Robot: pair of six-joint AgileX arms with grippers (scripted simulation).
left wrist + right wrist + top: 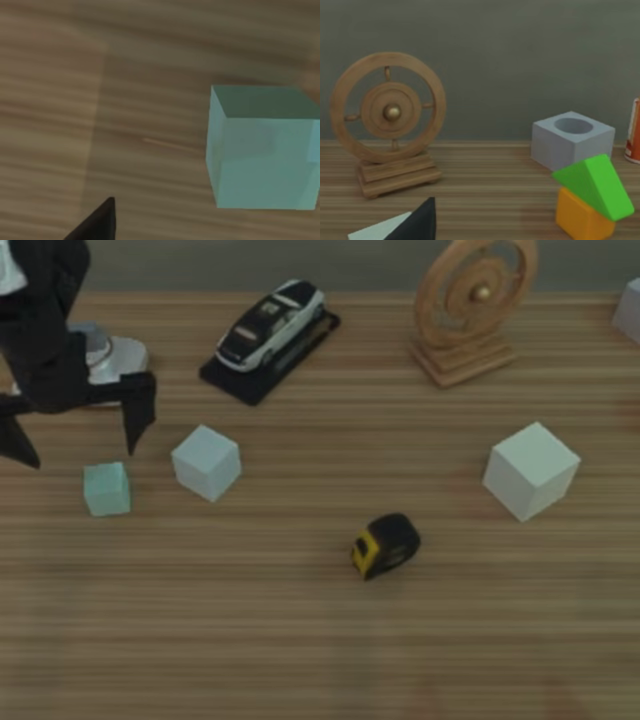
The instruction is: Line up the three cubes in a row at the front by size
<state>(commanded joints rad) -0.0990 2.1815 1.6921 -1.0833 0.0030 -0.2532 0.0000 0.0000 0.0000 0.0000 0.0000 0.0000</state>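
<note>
The left gripper [75,435] hung at the upper left of the frame with its fingers spread wide and empty, just above the small mint cube [107,489], which sat on the bench [300,640] close beside the medium pale-blue cube [206,462]. The large off-white cube [531,470] lay well apart at the right, and the tape measure [385,545] rested between the groups toward the front. A careless descent could clip the blue cube or nudge the mint one askew; the tape measure might block the row. The right gripper's state could not be told.
</note>
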